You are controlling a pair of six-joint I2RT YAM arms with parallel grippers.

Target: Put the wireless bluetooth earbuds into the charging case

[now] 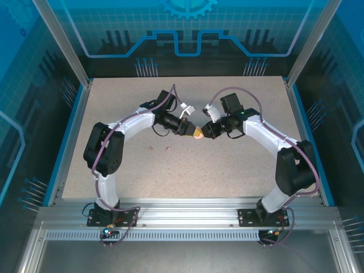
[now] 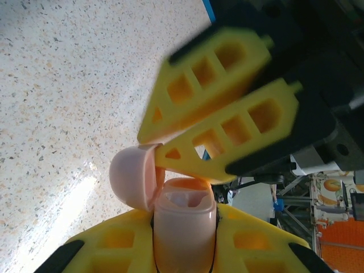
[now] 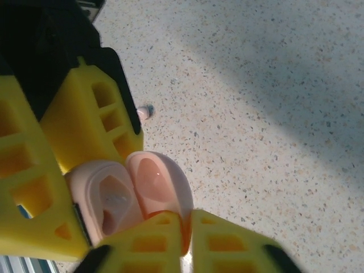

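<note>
The left gripper (image 2: 185, 244) pinches the body of a pale pink round plastic charging case (image 2: 185, 227), held off the speckled table (image 1: 227, 170). The right gripper (image 3: 185, 222) nips the case's open hinged lid (image 3: 156, 182). Two tiny pale pink stemmed earbuds (image 1: 151, 149) lie on the table, left of the case and well apart from it.

The bench (image 2: 68, 85) is showing a speckled, stone-like surface, smooth and catching a soft glare. The yellow fingers (image 2: 210, 74) are looking like matt moulded plastic, giving off no shine. The pale pink charging case (image 2: 185, 227) is reading as smooth plastic with a satin sheen. The frame rail (image 1: 187, 219) is gleaming like bare metal, probably brushed aluminium, though it is appearing small there.
</note>
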